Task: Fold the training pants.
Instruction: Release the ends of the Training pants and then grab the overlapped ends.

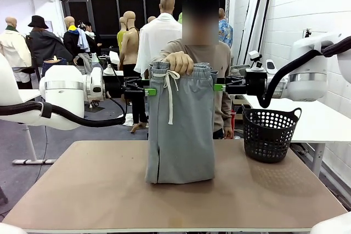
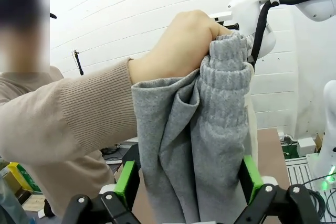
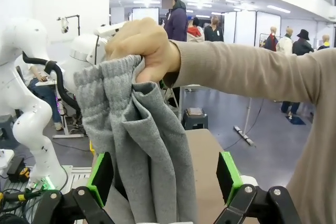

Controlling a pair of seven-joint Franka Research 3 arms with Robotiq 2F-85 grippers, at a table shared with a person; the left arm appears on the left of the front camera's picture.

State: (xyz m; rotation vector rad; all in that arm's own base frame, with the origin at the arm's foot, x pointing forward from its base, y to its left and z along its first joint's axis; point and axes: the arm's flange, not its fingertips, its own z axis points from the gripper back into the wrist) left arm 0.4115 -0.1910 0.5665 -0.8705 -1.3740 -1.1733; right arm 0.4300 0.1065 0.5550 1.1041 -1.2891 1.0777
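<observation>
Person's hand (image 1: 179, 62): closed fist on the gathered waistband of the light grey jersey training pants (image 1: 181, 130). They hang upright with the lower end on the tan table (image 1: 82, 190), likely presented for pickup. Left gripper (image 2: 189, 182) and right gripper (image 3: 164, 177) flank the cloth, jaws wide, fabric between them, nothing clamped. No legible labels or print.

Lower cloth: the training pants (image 2: 194, 129) run off the bottom edge in both wrist views.
Person's waist: hidden behind the training pants, front view.
Pad contact: left gripper (image 2: 188, 176) against the training pants, cannot tell.
</observation>
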